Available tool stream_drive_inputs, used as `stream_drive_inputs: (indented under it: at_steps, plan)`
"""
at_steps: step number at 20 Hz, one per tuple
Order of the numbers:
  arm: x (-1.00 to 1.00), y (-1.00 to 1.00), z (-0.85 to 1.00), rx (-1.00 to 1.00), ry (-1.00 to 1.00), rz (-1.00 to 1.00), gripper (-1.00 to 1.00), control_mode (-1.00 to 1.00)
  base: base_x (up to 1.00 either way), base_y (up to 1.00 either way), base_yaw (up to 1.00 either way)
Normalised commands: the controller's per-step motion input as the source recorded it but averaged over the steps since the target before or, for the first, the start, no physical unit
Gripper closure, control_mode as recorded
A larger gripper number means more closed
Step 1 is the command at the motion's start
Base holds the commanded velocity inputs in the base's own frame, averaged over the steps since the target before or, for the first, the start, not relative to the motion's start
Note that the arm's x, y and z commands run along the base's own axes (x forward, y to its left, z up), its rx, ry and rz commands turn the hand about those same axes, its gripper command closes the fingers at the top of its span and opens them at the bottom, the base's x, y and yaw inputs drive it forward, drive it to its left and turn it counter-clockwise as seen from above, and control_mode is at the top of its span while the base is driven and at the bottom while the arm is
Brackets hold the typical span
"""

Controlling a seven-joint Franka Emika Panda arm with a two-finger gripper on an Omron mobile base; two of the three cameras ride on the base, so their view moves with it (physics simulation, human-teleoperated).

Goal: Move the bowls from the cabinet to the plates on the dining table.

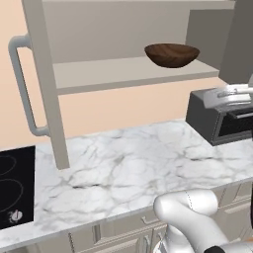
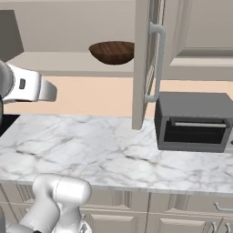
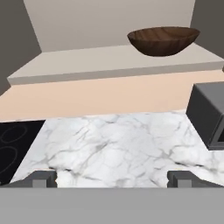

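Dark brown, wood-grained bowl: it sits upright on the bottom shelf of the open cabinet, toward the shelf's right end as you face it, with bare shelf board to its left. You can see it from both base views and, at upper right, from the hand view. No red bowl, plates or dining table can be made out from here.

Gripper: the two dark finger tips stand at the bottom corners of the hand view, spread as wide as they go, with nothing between them but marble counter. It is low and well apart from the bowl, over the counter's near part.

Step in hand, as judged: the reach up to the bowl. You should raise the hand to rim level before you advance, so that the fingers clear the shelf's front edge. Approach from the open front, and steer right of centre to line up with the bowl. One finger inside the rim and one outside looks the surest hold, since the bowl's wall curves away underneath.

Surroundings: the right cabinet door, with its silver bar handle, hangs open just right of the bowl; keep your wrist clear of it. A grey toaster oven stands on the counter below and to the right, and a black cooktop lies at the left end. Lift the bowl straight off the shelf before you withdraw, lest it drag on the board.
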Motion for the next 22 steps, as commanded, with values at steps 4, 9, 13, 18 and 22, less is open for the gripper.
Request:
stream_drive_inputs:
  at_steps: [4,9,13,18,22]
  plan:
    - [0.19,0.03,0.36,-0.10,0.00,0.00,-1.00,-1.00,0.00,0.00,0.00]
    - [0.40,-0.13,0.55,-0.07,0.02,0.00,-1.00,-1.00,0.00,0.00,0.00]
    - [0.65,-0.32,0.45,-0.02,0.03,0.01,-1.00,-1.00,0.00,0.00,0.00]
    - [0.92,-0.30,0.02,-0.08,0.13,0.03,-1.00,-1.00,0.00,0.00,0.00]
    - [0.74,-0.11,0.00,-0.09,0.14,0.00,-1.00,-1.00,0.00,0.00,0.00]
